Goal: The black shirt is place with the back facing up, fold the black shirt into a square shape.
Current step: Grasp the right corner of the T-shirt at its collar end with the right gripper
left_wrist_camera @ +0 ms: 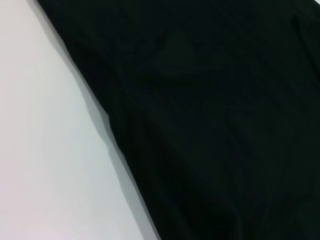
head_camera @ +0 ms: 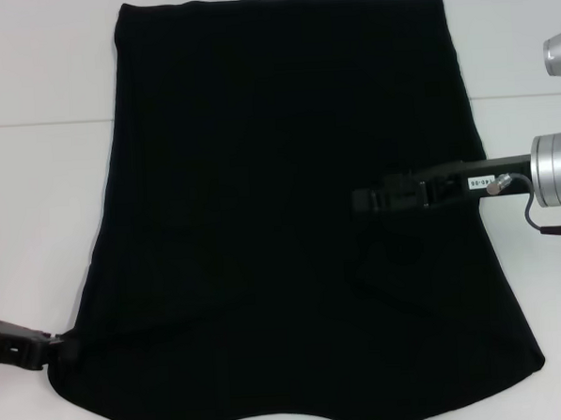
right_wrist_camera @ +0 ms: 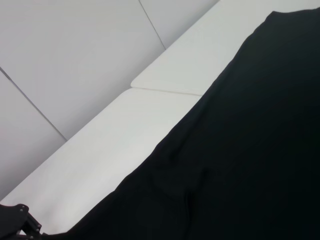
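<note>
The black shirt (head_camera: 281, 219) lies flat on the white table (head_camera: 35, 185), plain side up, no lettering showing; its sides run straight and no sleeves stick out. My right gripper (head_camera: 367, 201) reaches in from the right and hovers low over the shirt's right-middle part. My left gripper (head_camera: 64, 349) is at the shirt's near-left corner, touching its edge. The left wrist view shows the shirt (left_wrist_camera: 215, 125) and its edge on the table. The right wrist view shows the shirt (right_wrist_camera: 240, 160), with the left gripper (right_wrist_camera: 17, 222) far off at its corner.
A seam between two table tops (head_camera: 31, 124) runs across the far part of the table. A wall of grey panels (right_wrist_camera: 75, 60) stands beyond the table's left side. Bare table lies on both sides of the shirt.
</note>
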Controlling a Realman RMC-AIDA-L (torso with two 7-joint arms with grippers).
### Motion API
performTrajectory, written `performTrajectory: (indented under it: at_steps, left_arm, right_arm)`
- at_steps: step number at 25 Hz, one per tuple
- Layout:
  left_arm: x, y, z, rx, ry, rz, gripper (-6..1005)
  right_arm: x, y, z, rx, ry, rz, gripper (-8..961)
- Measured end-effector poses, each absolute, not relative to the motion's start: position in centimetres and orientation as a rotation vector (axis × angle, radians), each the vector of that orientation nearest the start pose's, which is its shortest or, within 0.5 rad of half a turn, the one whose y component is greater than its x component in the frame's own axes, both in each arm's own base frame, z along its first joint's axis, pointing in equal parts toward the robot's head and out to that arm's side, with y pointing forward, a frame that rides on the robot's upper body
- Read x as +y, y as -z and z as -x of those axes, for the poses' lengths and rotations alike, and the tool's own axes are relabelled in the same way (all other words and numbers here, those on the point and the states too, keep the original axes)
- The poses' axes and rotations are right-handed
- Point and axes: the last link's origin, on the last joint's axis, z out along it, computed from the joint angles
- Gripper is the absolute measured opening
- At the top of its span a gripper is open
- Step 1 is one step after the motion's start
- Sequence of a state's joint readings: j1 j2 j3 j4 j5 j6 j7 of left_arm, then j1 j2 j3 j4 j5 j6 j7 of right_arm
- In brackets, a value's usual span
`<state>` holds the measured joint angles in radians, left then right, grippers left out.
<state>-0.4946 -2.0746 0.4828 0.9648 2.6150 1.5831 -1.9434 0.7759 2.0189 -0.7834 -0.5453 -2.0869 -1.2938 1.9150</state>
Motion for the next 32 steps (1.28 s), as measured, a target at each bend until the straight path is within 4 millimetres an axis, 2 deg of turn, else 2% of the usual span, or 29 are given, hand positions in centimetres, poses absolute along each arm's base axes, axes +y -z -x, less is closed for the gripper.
performTrajectory:
  at_steps: [7, 12, 17, 24, 28, 32]
  left_arm:
    - [29.4, -6.6, 35.2, -1.388, 0.090, 2.374, 32]
    - [28.5, -7.0, 36.1, -1.409, 0.146, 2.346, 32]
    - [28.1, -7.0, 36.7, -1.423, 0.176, 2.324, 32]
    - [27.9, -6.6, 37.1, -1.447, 0.224, 2.292, 32]
    - [27.9, -6.5, 37.3, -1.456, 0.239, 2.273, 32]
    - [27.8, -6.3, 37.4, -1.457, 0.250, 2.274, 32]
  right_arm:
    - [39.5, 0.1, -23.5, 1.256, -0.514, 2.579, 930]
    - [38.5, -1.8, -25.5, 1.423, -0.494, 2.522, 923]
    - [36.8, -4.3, -28.1, 1.629, -0.439, 2.458, 911]
    - [32.8, -6.7, -31.6, 1.899, -0.274, 2.387, 898]
    - [31.4, -7.6, -33.1, 1.958, -0.267, 2.334, 890]
    - [30.9, -7.8, -33.8, 1.966, -0.272, 2.306, 882]
